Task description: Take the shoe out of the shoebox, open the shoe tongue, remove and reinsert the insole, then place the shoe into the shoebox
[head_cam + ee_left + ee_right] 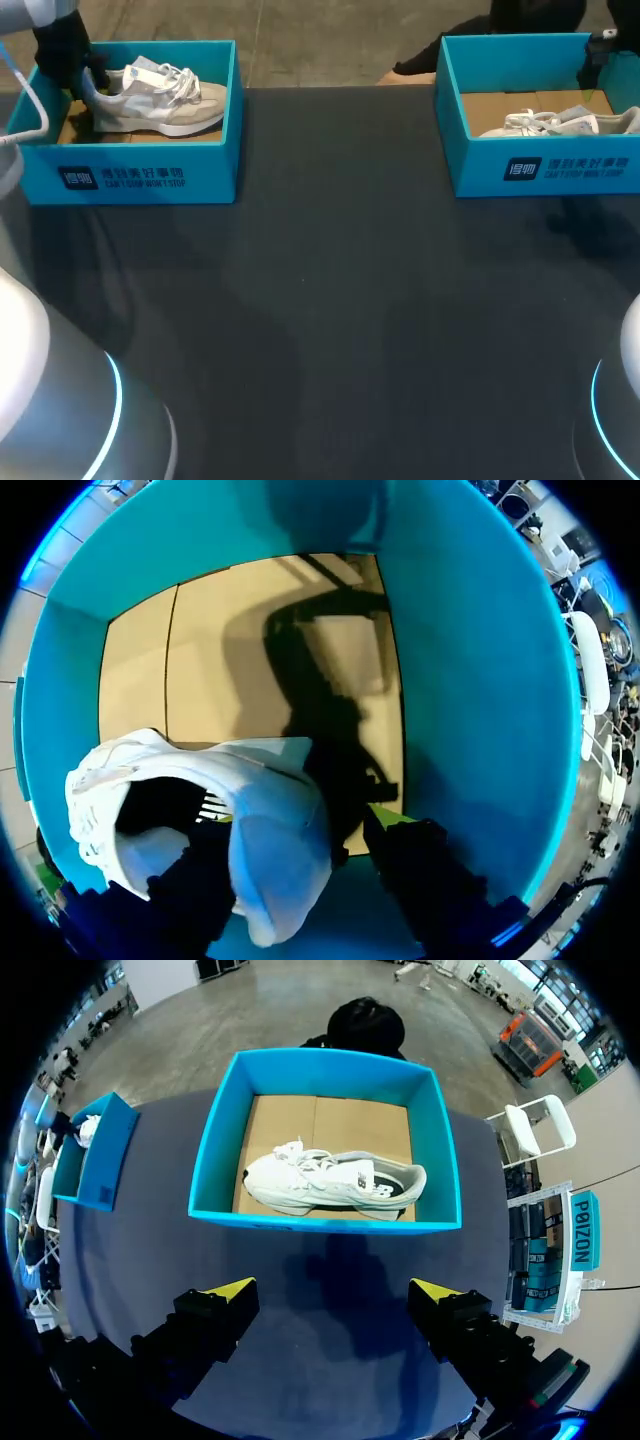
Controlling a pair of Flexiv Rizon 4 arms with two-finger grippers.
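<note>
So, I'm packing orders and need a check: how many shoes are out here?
2. One shoe lies in the left box, the other shoe in the right box. Nothing suggests more are hidden.

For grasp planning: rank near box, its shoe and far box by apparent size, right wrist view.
Largest: near box. Then shoe and far box, about alike; distance shrinks the far box, so unranked.

The table (330,300) has a dark, matte top, perhaps a cloth cover, though the weave is too fine to tell. Light falls from above and leaves soft, blurred shadows (590,220) on it. The right wrist view shows several overlapping shadows there, one of them distinctly dark.
</note>
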